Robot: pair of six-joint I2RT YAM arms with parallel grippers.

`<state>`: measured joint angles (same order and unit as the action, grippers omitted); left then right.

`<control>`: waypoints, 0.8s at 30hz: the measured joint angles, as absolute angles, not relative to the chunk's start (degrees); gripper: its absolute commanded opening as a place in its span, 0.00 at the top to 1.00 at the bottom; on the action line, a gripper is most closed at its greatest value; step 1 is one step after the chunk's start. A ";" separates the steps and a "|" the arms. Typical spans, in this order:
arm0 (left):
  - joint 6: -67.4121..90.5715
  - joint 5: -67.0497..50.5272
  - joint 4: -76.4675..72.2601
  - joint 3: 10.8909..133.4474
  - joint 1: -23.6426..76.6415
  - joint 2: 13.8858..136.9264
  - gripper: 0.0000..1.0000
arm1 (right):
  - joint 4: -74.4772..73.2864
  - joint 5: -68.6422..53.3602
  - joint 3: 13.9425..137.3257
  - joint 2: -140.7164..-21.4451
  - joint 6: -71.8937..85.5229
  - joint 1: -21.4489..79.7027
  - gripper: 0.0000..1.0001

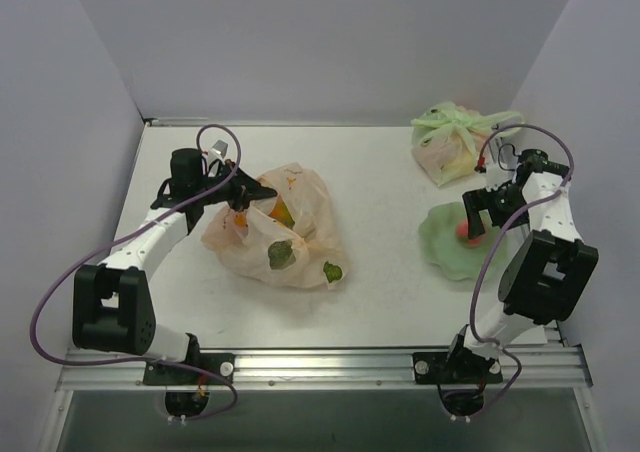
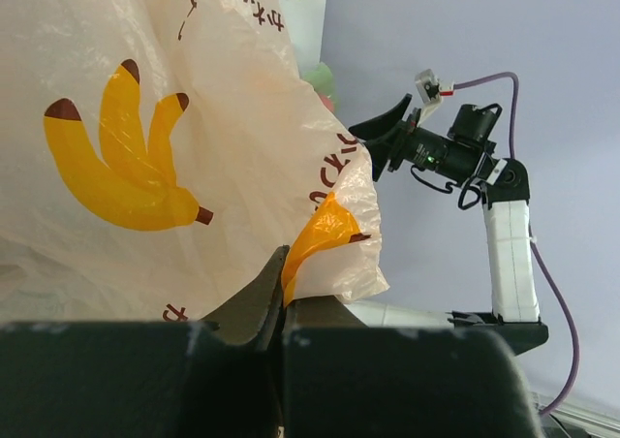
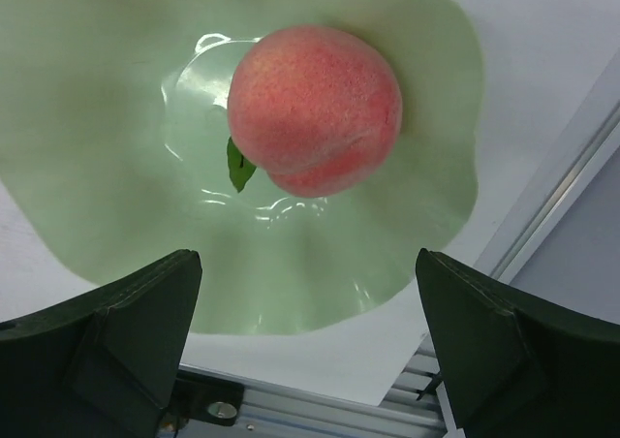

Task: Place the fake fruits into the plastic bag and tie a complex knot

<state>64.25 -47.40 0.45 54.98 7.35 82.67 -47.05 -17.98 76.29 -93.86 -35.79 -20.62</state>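
The peach-orange plastic bag (image 1: 285, 227) with banana prints lies left of centre, loose and open at the top. Fruit and vegetable prints show on its film: an orange one (image 1: 282, 213), a dark green bumpy one (image 1: 280, 255) and a yellow-green one (image 1: 333, 270). My left gripper (image 1: 236, 198) is shut on the bag's upper left edge. The left wrist view shows the film (image 2: 194, 147) pinched between the closed jaws (image 2: 283, 297). My right gripper (image 1: 472, 222) is open just above a pink-red peach (image 3: 315, 109), with both fingers apart on the near side of it (image 3: 305, 273). No knot shows on the peach-orange bag.
The peach lies on a light green wavy sheet (image 1: 445, 244) at the right, also seen in the right wrist view (image 3: 107, 118). A tied pale green bag (image 1: 455, 142) stands at the back right. The table's metal front rail (image 3: 291, 409) is well in front of the right gripper.
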 measured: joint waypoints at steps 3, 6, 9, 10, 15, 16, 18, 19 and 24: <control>63.90 -47.46 1.48 54.98 7.35 82.67 1.00 | -44.86 -16.67 75.57 -96.09 -37.10 -19.51 0.00; 63.64 -47.66 2.15 54.98 7.35 82.67 1.00 | -42.39 -15.68 75.57 -98.54 -37.76 -18.24 0.00; 63.35 -47.86 2.66 54.98 7.33 82.67 1.00 | -40.34 -14.72 75.57 -101.16 -37.95 -17.15 0.00; 63.29 -47.86 2.76 54.98 7.35 82.67 1.00 | -39.77 -14.33 75.55 -101.95 -38.00 -16.80 0.00; 63.09 -47.94 2.83 54.98 7.33 82.67 1.00 | -36.77 -13.19 74.35 -105.08 -38.00 -15.62 0.04; 62.98 -48.03 2.83 54.98 7.33 82.67 1.00 | -36.34 -13.06 74.02 -105.65 -38.00 -15.42 0.08; 62.76 -48.07 2.85 54.98 7.33 82.67 1.00 | -35.86 -13.06 73.34 -106.08 -37.80 -15.22 0.14; 62.70 -48.10 2.87 54.98 7.33 82.67 1.00 | -35.81 -13.13 73.17 -106.08 -37.76 -15.14 0.22; 62.57 -48.21 3.01 54.98 7.29 82.67 1.00 | -36.12 -14.20 73.17 -104.90 -37.60 -14.92 0.46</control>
<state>62.57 -48.21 3.01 54.98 7.29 82.67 -36.12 -14.20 73.17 -104.90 -37.60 -14.92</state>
